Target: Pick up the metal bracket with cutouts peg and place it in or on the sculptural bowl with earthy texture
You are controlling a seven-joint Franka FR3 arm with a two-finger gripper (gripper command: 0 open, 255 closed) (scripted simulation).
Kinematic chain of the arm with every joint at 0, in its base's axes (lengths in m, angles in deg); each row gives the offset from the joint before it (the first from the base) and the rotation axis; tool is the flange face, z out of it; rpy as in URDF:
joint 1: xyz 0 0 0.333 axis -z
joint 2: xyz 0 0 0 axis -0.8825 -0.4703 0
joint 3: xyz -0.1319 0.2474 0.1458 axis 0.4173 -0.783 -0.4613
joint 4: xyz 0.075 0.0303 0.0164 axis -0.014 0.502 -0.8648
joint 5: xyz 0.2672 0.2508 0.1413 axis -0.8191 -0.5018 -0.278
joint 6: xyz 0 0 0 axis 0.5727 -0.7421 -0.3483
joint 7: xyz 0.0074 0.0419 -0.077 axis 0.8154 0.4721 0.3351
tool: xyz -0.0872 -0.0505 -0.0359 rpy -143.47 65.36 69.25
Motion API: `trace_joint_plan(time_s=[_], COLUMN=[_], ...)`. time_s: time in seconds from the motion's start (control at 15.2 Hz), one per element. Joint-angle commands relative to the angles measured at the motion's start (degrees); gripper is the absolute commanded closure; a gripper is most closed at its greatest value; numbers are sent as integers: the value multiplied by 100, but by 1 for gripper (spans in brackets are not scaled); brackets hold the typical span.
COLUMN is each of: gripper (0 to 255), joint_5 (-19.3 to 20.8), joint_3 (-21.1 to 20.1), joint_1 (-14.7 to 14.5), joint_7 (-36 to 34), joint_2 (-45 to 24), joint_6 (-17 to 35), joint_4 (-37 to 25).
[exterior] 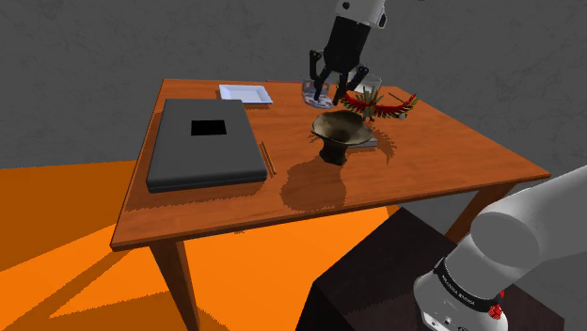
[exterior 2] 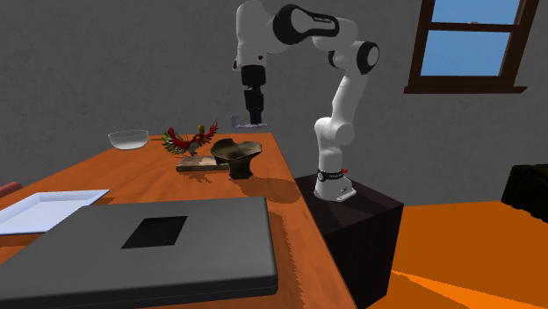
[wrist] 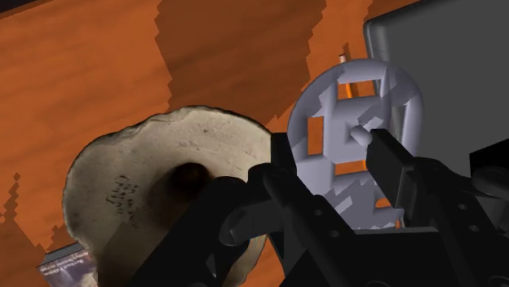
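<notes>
Above the far side of the counter [exterior: 414, 160], towards the middle of the shoulder view, the pale metal bracket [wrist: 359, 106] is held clear of the wood, a round plate with cutouts and a small peg at its centre. It is clasped by the black pincer [exterior 2: 254, 116], whose fingers are seen in the wrist view closed narrowly on the plate. The pick-up is therefore judged done. Just to the right and nearer the camera, the dark sculptural bowl [exterior: 341, 130] is seen upright on a narrow foot and empty, so the short carry over its rim, the lowering and the release are judged still to be made. Around these, from the shoulder view's left, a closed dark grey laptop [exterior: 202, 150] is laid flat. A white tray [exterior: 245, 93] is set behind it and a pencil-like stick [exterior: 267, 158] lies along its right edge. Beside the bowl's foot a flat book [exterior 2: 195, 164] is seen. Further right a red and green bird ornament [exterior: 381, 103] is spread close to the bowl, with a clear glass bowl [exterior: 369, 85] behind it. Nothing is seen between bracket and bowl, though the ornament's wings and the bowl's narrow foot are judged to ask for a gentle descent.
</notes>
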Motion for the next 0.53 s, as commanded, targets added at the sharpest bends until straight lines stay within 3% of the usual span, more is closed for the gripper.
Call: trace_joint_plan(time_s=[0.0,0.46], gripper=[255,255], joint_5=[42,292], joint_3=[205,928], joint_1=[84,427], joint_7=[283,1239], joint_2=[64,105], joint_6=[-57,-295], joint_4=[73,94])
